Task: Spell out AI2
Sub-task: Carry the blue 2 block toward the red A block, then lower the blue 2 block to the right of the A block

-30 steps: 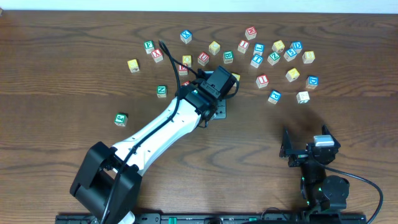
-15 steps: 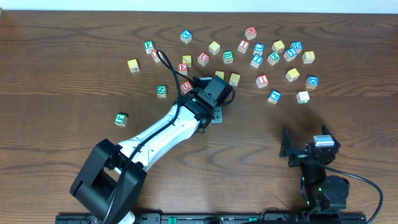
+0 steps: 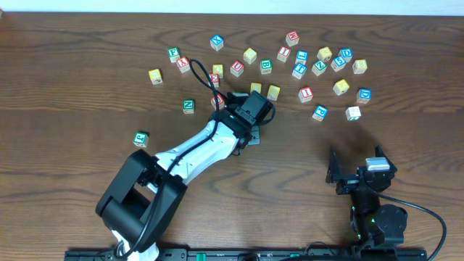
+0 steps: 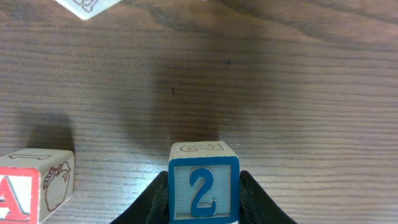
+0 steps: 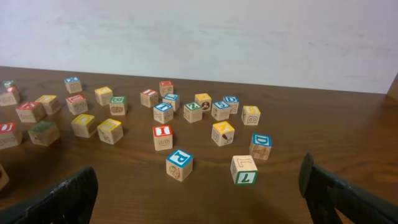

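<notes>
My left gripper is shut on the light-wood cube with the blue "2", one finger on each side. The cube with the red "A" stands on the table to its left, apart from it. In the overhead view the left gripper sits mid-table and hides the "2" cube. The red "I" cube lies to the right among the scattered cubes. My right gripper rests open near the front right, with nothing between its fingers.
Several lettered cubes lie scattered across the back of the table. A blue "P" cube and a green-printed cube lie nearest the right gripper. Two green cubes sit left of the left arm.
The left gripper has come down a little with the "2" cube. The right arm has not moved.
</notes>
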{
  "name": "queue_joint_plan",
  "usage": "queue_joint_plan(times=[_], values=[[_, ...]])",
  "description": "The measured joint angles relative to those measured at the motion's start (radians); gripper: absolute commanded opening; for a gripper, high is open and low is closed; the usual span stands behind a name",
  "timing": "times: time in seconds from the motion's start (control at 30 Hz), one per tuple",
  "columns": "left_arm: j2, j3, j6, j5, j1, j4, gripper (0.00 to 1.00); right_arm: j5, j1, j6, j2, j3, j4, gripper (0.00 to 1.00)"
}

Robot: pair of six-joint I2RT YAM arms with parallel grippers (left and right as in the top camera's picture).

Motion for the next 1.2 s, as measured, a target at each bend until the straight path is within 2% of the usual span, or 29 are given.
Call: queue_joint_plan(times=[1.2], values=[[0.015, -0.027, 0.000, -0.018, 0.000, 0.001, 0.07, 0.000, 0.000, 0.000, 0.000, 0.000, 0.000, 0.99]])
